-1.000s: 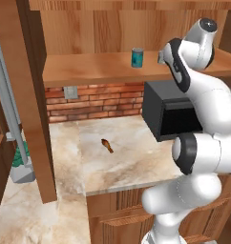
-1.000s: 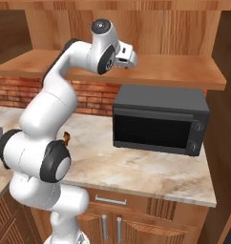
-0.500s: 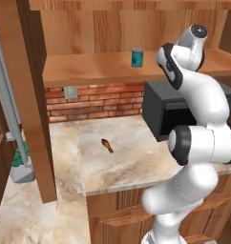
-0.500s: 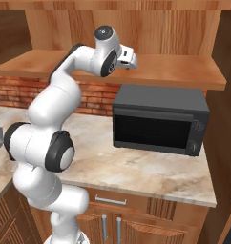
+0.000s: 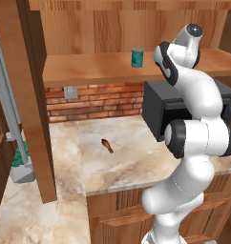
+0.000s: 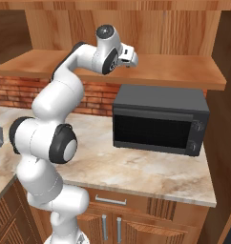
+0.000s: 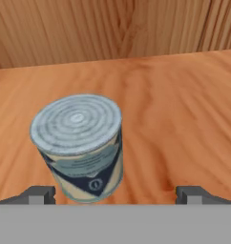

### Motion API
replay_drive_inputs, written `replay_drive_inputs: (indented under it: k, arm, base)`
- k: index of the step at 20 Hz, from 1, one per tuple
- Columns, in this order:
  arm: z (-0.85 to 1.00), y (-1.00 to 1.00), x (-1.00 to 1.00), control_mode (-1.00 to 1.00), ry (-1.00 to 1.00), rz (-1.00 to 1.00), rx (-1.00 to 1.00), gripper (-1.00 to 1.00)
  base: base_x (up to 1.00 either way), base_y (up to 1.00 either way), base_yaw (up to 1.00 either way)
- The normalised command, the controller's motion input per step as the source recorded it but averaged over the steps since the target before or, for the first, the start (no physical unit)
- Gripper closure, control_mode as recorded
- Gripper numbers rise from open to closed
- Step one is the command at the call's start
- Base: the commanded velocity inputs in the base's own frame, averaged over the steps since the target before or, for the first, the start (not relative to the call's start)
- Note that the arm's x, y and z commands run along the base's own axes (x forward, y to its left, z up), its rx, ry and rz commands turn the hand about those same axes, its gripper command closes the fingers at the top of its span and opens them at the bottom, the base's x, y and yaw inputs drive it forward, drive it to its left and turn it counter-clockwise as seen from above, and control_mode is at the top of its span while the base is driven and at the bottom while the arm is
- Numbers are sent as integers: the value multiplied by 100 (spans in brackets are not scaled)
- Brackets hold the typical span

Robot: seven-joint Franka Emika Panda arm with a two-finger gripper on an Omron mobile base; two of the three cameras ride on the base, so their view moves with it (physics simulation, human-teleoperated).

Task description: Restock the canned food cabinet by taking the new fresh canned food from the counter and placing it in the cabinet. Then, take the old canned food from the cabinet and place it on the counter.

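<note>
Looked roughly halfway done: teal new can (image 5: 136,57) already up on the cabinet (image 5: 89,71) shelf, gripper (image 6: 132,58) wide open and empty, pale old can (image 7: 79,147) just beyond its tips, not yet grabbed for the counter (image 5: 136,162).

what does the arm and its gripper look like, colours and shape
The arm is glossy white, built of rounded tubular segments with dark grey to black rings and round caps at the joints. No cables show. The gripper ends in two small dark grey, blocky finger tips.
</note>
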Motion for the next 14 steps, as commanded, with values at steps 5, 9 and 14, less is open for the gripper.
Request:
replay_drive_inputs:
  k: [5, 9, 14]
  arm:
    - [0, 0, 27, -100, -5, 0, 0, -100]
    - [0, 0, 26, -100, -9, 0, 0, -100]
    - [0, 0, 20, -100, -8, 0, 0, -100]
  base:
    - [0, 0, 0]
    - [0, 0, 0]
    - [0, 0, 0]
